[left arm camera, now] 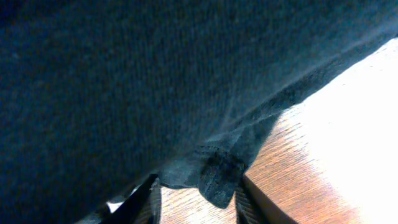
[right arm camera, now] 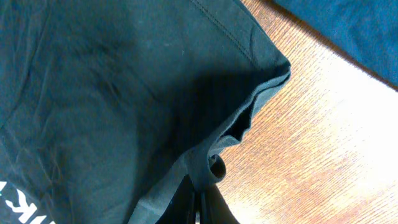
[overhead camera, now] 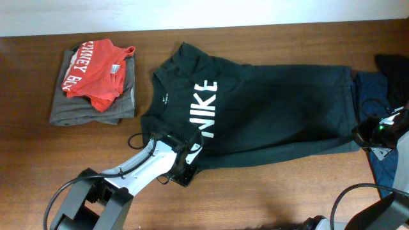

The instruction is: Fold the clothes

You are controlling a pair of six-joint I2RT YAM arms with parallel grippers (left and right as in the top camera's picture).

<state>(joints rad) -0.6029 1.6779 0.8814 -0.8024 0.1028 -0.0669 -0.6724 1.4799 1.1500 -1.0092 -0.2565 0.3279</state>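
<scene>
The T-shirt lies spread on the table, lettering up, its collar end toward the red tee. On the side nearer the red tee, the left tool stands apart around a hemmed corner. Farthest from the red tee, the right tool is clamped on the hem. This looks like grasping before a first fold. Next the left must pinch, then both lift together.

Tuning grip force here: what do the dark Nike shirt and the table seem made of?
The T-shirt looks like soft matte knit, probably cotton jersey: fine knit texture and a stitched hem show up close. The table looks like brown wood or wood-look laminate: grain lines, slight sheen.
</scene>
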